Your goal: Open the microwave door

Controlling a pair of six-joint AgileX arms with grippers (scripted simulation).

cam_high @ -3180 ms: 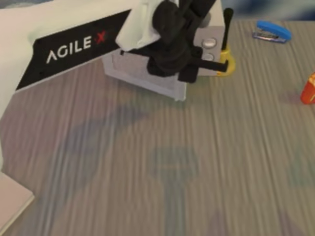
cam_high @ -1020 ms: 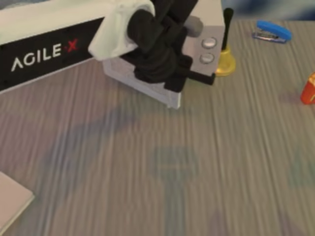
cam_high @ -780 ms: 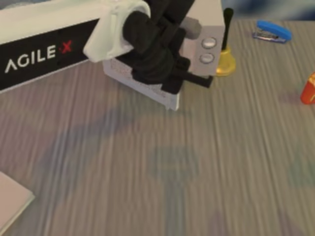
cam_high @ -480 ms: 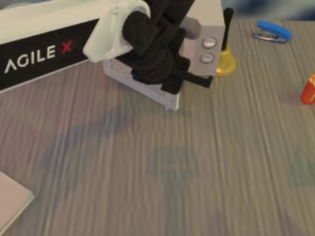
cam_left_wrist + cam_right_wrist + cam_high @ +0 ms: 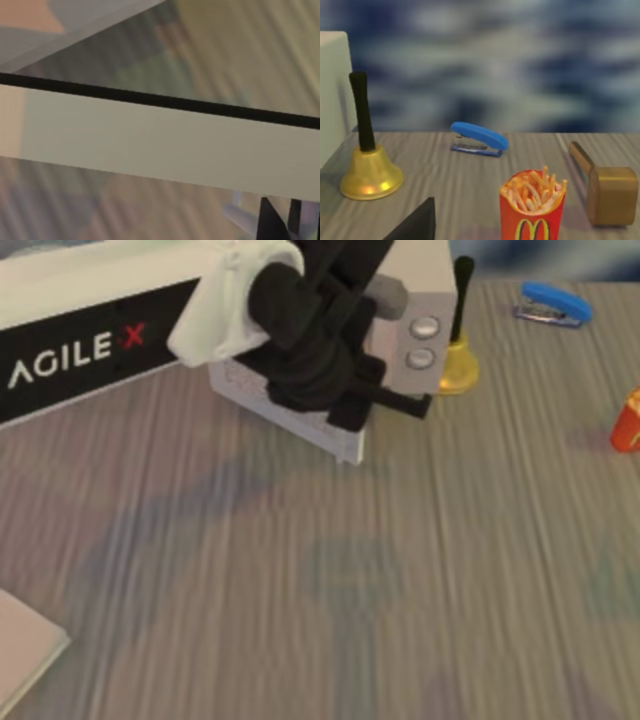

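Seen from above, the microwave stands at the far edge of the tabletop, a little left of centre, its two silver knobs facing the near side. The microwave door is swung partly outward, its free edge angled toward the near side, hinged at the left. The left end effector sits right at that door, beside the knob panel; whether its fingers are clamped or spread cannot be told (the black wrist hides them). A brass bell stands just right of the microwave, a blue stapler farther right.

The left wrist view shows only a pale band edged in black, probably the door's edge.

The right wrist view shows the bell, the stapler, a fries carton and a wooden mallet; the right arm looks parked.

The door is judged stiff and light, swinging on its hinge; the free edge beside the knobs gives the best hold.
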